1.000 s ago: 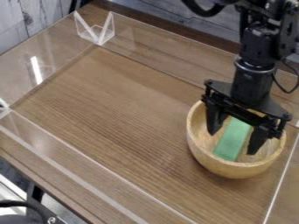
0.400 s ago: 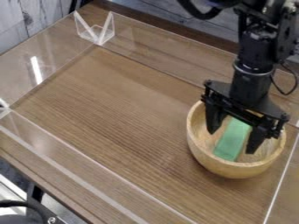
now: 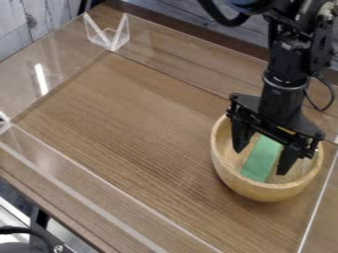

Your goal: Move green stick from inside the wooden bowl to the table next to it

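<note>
The wooden bowl (image 3: 251, 180) sits near the table's right edge, round and light tan. Inside it lies the green stick (image 3: 267, 157), a flat bright green block leaning along the bowl's inner slope. My black gripper (image 3: 274, 148) points straight down into the bowl with its jaws open, one finger on each side of the stick's upper end. I cannot tell whether the fingertips touch the stick. The table (image 3: 132, 119) is brown wood grain.
Clear acrylic walls (image 3: 53, 69) run around the table's edges, with a clear bracket (image 3: 106, 35) at the back left corner. The bowl stands close to the right wall (image 3: 321, 203). Bare tabletop stretches to the bowl's left.
</note>
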Controlling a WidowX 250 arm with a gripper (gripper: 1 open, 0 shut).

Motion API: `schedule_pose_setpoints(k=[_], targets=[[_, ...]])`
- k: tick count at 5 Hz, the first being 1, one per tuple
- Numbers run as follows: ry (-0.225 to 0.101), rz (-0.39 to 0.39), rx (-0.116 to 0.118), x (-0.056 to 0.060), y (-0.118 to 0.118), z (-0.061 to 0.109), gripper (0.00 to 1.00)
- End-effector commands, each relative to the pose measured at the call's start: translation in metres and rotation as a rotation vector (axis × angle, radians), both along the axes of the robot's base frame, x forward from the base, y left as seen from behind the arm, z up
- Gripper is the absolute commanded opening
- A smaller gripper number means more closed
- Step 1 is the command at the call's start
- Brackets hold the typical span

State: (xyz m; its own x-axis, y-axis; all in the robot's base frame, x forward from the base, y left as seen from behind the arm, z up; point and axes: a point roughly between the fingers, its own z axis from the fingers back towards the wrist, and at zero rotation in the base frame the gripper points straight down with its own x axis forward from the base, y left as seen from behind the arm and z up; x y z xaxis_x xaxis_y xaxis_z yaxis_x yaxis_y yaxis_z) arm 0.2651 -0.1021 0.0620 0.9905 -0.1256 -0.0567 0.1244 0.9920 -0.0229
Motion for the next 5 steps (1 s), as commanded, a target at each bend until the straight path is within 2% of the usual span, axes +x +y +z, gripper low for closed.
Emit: schedule_pose_setpoints(k=[1,5], targets=[[-0.036,0.008,-0.002,0.0055,-0.0009,0.0053,1.0],[-0.065,0.022,0.011,0.0108,0.0012,-0.0024,1.0]])
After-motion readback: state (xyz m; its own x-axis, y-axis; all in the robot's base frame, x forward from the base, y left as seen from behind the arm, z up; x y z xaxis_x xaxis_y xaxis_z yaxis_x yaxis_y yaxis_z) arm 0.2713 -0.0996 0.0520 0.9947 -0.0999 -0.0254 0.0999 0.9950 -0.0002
